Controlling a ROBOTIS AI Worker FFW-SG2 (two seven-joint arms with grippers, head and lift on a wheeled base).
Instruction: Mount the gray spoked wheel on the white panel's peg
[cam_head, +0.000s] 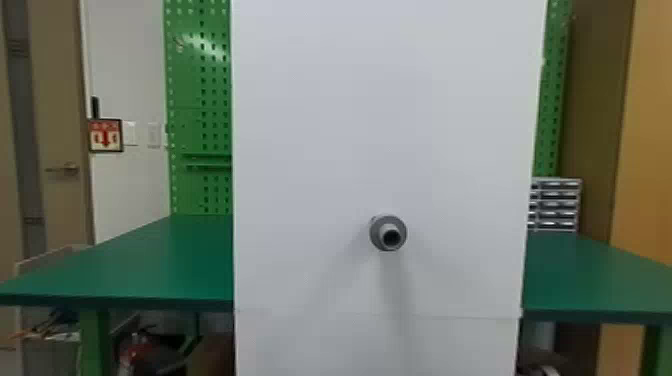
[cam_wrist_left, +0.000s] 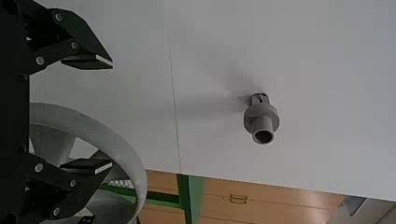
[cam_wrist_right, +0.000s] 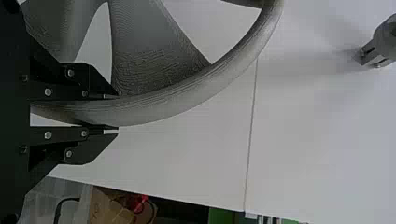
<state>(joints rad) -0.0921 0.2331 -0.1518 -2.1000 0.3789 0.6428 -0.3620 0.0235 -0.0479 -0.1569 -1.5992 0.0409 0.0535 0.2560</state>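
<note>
On the white panel (cam_head: 310, 150), a gray peg (cam_head: 388, 233) sticks out toward the camera with nothing on it. The left wrist view has the same peg (cam_wrist_left: 261, 118) beyond my left gripper (cam_wrist_left: 112, 114), whose fingers are wide apart. Part of the gray spoked wheel (cam_wrist_left: 119, 140) shows behind the lower finger; nothing is held there. In the right wrist view, my right gripper (cam_wrist_right: 112, 113) is shut on the rim of the wheel (cam_wrist_right: 187, 98), one finger on each side. The peg (cam_wrist_right: 385, 42) is a short way off from that rim, not touching it.
A green table (cam_head: 150, 265) extends on both sides of the panel, with green pegboard (cam_head: 200, 100) behind. Small drawers (cam_head: 556, 205) stand at the right. In the right wrist view, a cardboard box (cam_wrist_right: 109, 207) lies past the panel's edge.
</note>
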